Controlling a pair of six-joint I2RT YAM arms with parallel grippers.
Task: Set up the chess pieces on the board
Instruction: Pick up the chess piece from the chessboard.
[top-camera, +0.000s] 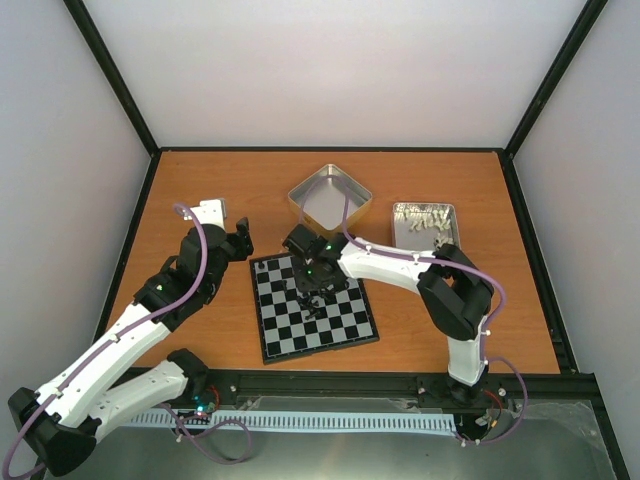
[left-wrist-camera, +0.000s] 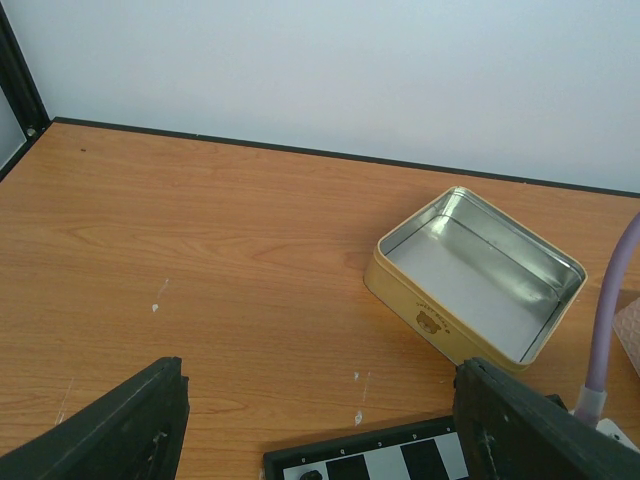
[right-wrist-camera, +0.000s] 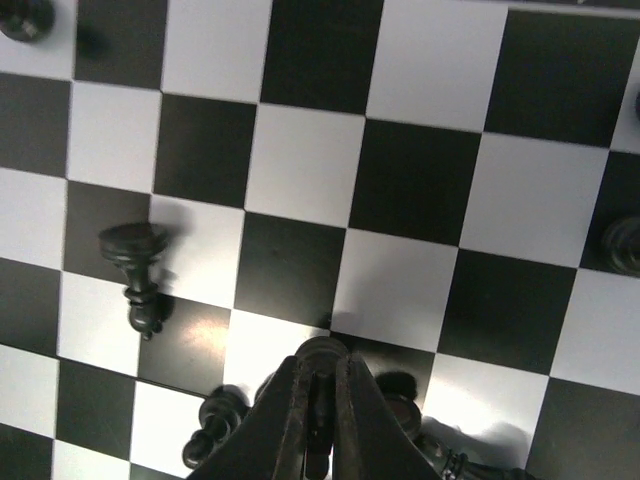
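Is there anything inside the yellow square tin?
No, the yellow square metal tin holds nothing; only its bare shiny floor shows.

board (right-wrist-camera: 420, 180) looks glossy, tin (left-wrist-camera: 400, 292) shiny metal, table (left-wrist-camera: 200, 250) wood-grained.

Bright, even light casts soft shadows beside chess pieces (right-wrist-camera: 138, 270); the board (right-wrist-camera: 300, 160) seems slightly blurred.

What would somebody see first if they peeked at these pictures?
The checkered board in the middle of the wooden table grabs the eye. The right end effector is down over it, pinching a tiny black chess piece. A toppled black piece lies nearby, and behind the board sit an empty tin and, to its right, a tin of pale pieces.
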